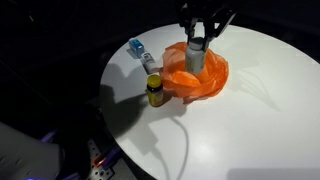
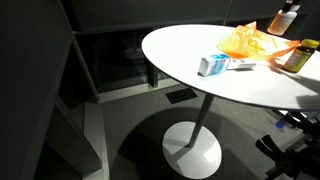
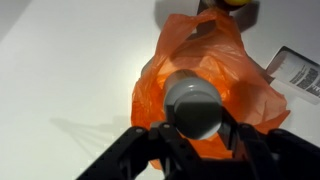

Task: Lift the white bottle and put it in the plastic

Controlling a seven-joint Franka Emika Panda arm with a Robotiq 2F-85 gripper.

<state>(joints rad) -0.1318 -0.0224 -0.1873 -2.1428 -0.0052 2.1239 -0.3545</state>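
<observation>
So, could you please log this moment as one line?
fingers: shut on white bottle | bottle: upright, orange plastic bag below it | jar: beside bag

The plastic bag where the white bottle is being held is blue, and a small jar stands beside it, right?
Not blue: the wrist view shows the plastic bag is orange. The rest holds: the end effector grips the white bottle at the bag, and the small jar stands beside it.

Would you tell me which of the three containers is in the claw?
The white bottle, upright at the orange bag; the yellow-lidded jar stands beside the bag, and the blue-and-white pack lies farther off.
</observation>
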